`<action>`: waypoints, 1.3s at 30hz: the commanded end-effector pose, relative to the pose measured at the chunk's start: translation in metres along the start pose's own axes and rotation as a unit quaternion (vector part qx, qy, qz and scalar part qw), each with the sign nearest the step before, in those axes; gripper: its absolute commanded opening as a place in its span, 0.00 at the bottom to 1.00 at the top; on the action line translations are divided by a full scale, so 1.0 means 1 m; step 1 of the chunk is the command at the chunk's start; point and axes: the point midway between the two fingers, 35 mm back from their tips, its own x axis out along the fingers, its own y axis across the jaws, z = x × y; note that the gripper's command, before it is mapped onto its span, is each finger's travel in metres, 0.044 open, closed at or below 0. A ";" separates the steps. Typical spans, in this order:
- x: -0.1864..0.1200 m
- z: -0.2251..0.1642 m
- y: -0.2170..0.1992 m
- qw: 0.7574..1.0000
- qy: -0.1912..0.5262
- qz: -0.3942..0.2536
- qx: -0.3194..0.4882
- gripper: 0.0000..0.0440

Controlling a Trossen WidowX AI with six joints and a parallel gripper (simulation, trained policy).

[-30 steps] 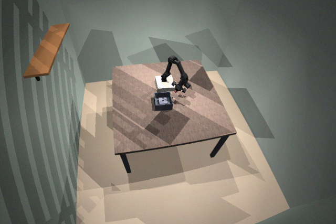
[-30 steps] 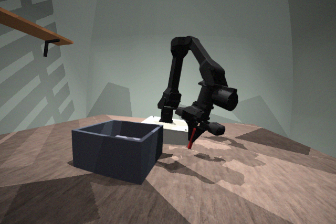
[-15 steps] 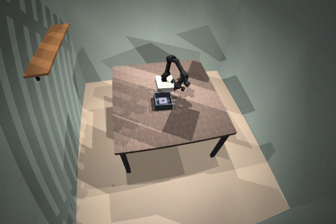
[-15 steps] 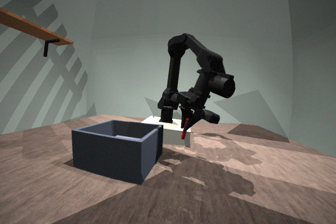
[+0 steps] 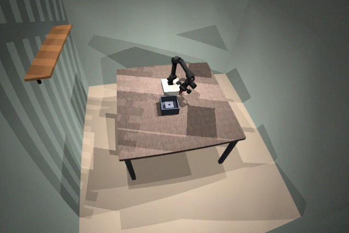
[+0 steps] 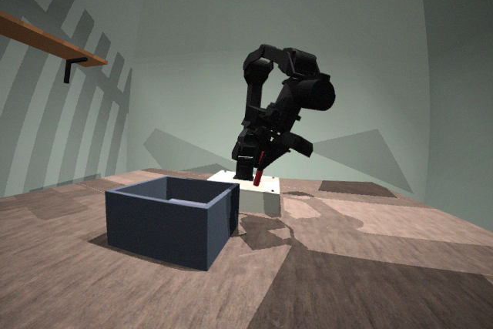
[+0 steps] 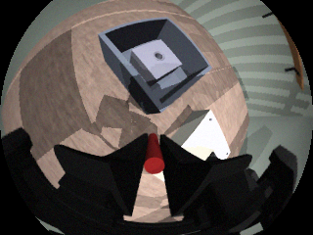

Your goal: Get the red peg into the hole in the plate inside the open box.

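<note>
My gripper is shut on the red peg. The peg is held off the table, slightly tilted in the exterior view, with its lower end sticking out below the fingertips. The open dark blue-grey box stands on the table, and the peg is outside it, toward the arm's side. The pale plate lies inside the box. Its hole shows as a dark round spot in the wrist view.
The white base block of the arm is close behind the box, near the peg. The box walls rise above the plate on all sides. Patchy shadows lie across the wooden table. An orange shelf is on the left wall.
</note>
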 end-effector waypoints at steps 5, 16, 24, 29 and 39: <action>-0.002 0.032 -0.003 0.999 -0.013 0.003 0.037 0.00; 0.008 0.082 -0.008 0.997 -0.017 0.002 0.082 0.00; 0.024 0.116 -0.012 0.995 -0.010 0.002 0.095 0.00; 0.036 0.134 -0.013 0.996 -0.001 0.006 0.094 0.00; 0.066 0.160 -0.010 0.997 0.017 0.022 0.071 0.00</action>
